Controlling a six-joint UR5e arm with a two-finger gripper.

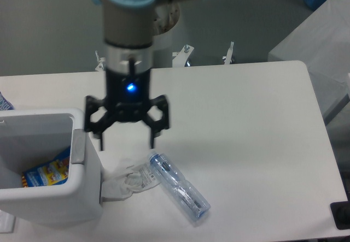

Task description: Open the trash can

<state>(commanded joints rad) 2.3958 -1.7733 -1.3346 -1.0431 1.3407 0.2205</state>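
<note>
The bin (pixel 49 168) is standing at the left of the white table (pixel 246 122), cut off by the frame, its lid hidden, while the gripper (pixel 127 139) is hanging spread open, empty, high above the table.

A white table (pixel 246 122) holds a clear plastic bottle (pixel 179 187) lying on its side, angled toward the lower right. Just beside its upper end sits crumpled white material (pixel 128 181), possibly a wrapper or plastic bag.
</note>
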